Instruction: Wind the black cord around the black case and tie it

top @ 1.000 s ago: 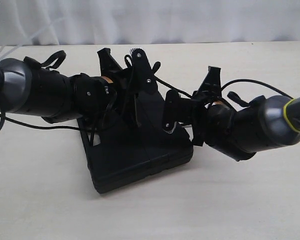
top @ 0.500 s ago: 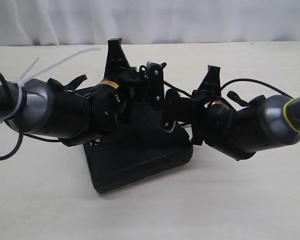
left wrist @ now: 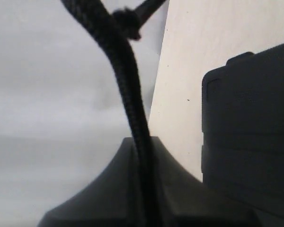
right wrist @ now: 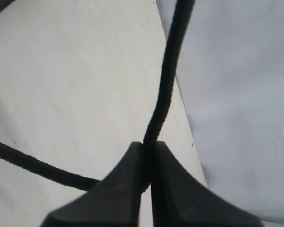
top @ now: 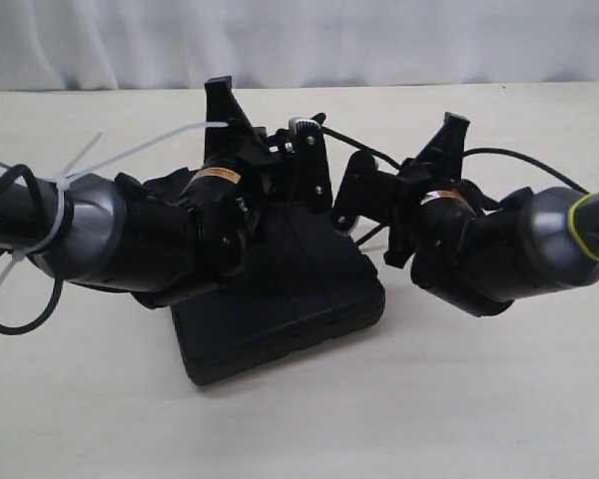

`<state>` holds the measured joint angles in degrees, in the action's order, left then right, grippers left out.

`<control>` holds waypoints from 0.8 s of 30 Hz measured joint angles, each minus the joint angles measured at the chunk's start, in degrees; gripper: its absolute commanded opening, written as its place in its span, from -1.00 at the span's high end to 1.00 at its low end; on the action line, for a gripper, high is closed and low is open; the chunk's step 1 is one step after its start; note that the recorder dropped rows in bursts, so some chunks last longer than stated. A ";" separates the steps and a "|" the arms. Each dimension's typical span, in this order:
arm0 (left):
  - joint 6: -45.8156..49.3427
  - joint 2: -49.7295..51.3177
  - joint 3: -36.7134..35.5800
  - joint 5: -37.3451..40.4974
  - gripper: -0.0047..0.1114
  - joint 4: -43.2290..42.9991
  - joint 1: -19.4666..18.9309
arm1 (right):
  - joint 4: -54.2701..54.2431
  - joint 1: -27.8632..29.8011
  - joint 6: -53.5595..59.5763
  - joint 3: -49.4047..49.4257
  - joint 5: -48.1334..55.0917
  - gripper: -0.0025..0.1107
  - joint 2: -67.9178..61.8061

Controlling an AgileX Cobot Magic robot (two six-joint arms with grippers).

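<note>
The thin braided black cord [left wrist: 128, 80] shows a tight woven pattern. The flat rectangular plastic black case [top: 280, 319] is plain black with ribbed lines. The smooth worktop [top: 479, 399] under the case is pale cream.

Black case [top: 280, 319] sits mid-bench [top: 499, 399]. Left gripper [top: 312, 170] hangs over the case's far end, with the right gripper [top: 347, 200] just beside it, toward the bench's right edge. The black cord [left wrist: 128, 85] lies in both grippers' jaws.
</note>
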<state>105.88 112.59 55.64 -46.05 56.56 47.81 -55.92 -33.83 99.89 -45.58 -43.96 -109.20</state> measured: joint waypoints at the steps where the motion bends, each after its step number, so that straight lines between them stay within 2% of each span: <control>1: -1.50 0.00 0.00 0.00 0.92 0.31 0.00 | -0.28 0.37 -0.84 -0.04 0.95 0.89 0.00; 8: -11.75 0.00 0.00 -0.13 0.92 0.62 0.00 | 3.22 3.57 -4.60 -0.27 16.69 0.89 0.00; 12: -13.75 0.00 0.00 -0.13 0.92 -0.30 0.00 | 13.28 4.40 -10.13 -0.53 24.68 0.89 0.00; 16: -14.14 0.00 0.00 -0.13 0.92 -1.41 0.00 | 23.94 7.97 -17.58 -3.80 38.29 0.89 0.00; 19: -11.99 0.00 0.00 0.97 0.92 -2.85 0.00 | 26.34 11.99 -19.54 -7.44 46.14 0.89 -0.04; 24: -1.99 0.00 -0.13 3.54 0.92 -7.07 0.00 | 27.07 15.33 -16.91 -14.07 60.97 0.89 -0.04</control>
<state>103.90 112.59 55.51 -42.51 49.49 47.81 -28.85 -18.49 82.98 -59.65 17.01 -109.24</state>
